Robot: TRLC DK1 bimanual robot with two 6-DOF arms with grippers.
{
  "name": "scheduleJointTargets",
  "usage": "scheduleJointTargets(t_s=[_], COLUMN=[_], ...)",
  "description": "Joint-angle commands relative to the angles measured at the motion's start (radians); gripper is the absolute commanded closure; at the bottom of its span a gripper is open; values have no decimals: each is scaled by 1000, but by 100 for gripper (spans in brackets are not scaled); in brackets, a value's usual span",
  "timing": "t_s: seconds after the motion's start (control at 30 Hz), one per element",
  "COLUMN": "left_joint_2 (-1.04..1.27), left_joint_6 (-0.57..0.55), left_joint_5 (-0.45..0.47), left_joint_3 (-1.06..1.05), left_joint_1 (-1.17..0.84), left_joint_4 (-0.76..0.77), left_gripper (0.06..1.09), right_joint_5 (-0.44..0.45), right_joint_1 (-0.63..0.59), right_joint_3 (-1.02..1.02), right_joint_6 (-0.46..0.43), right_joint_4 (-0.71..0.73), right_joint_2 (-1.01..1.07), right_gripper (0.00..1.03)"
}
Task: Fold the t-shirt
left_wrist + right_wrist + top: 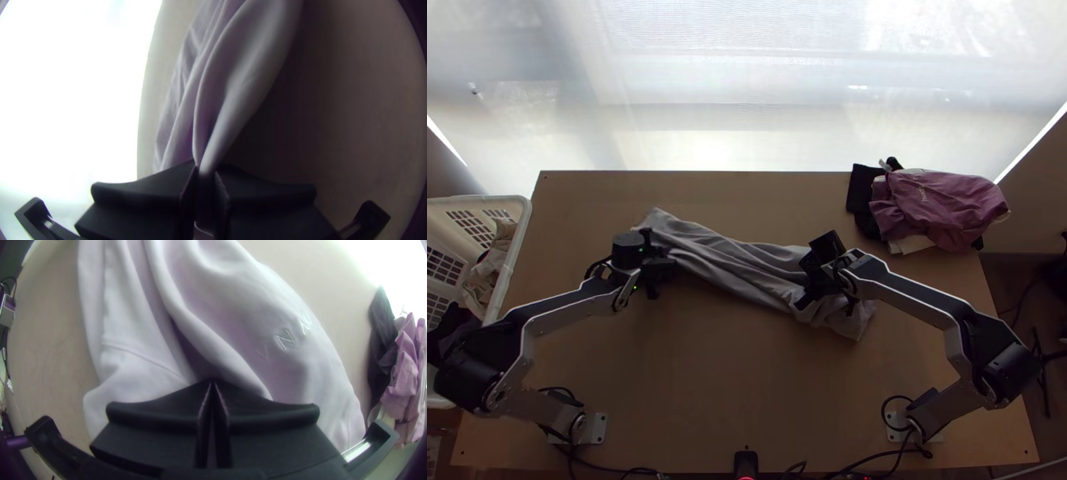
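With the tabletop as a clock face and 12 at its far edge, a white plastic laundry basket (pixel 517 256) holding cream and dark clothes stands just beyond the table (pixel 763 400) at 9 o'clock. The left arm (pixel 575 308) runs up from its base at 8 o'clock to the left gripper (pixel 660 266) at 10 o'clock, whose fingers are closed on a gathered fold of the pale grey t-shirt (pixel 735 262). The t-shirt lies bunched lengthwise in a long, creased strip, from 11 o'clock across to 3 o'clock, with pale lettering on its wider right-hand part. A small black device (pixel 745 462) sits at 6 o'clock. At 2 o'clock, the right gripper (pixel 819 290) is closed, its fingertips meeting over that wider part; whether cloth is pinched there, I cannot tell. Farther out at 2 o'clock, a mauve garment (pixel 951 204) is heaped over black cloth (pixel 861 188) and white cloth (pixel 909 243).
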Motion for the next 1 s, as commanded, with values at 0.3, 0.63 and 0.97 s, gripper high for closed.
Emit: scheduleJointTargets(t_s=[0.3, 0.63, 0.97], left_joint_2=[-193, -107, 82], left_joint_6=[231, 300, 366], left_joint_5=[73, 71, 71], left_joint_3=[-30, 114, 370], left_joint_1=[-64, -331, -534], left_joint_4=[-54, -35, -52], left_gripper=[100, 100, 100], right_joint_5=[-105, -152, -171], right_joint_1=[-150, -426, -480], right_joint_3=[131, 94, 66], right_joint_6=[-16, -13, 15], right_joint_4=[-169, -276, -394], right_joint_2=[-216, -423, -599], right_gripper=[100, 100, 100])
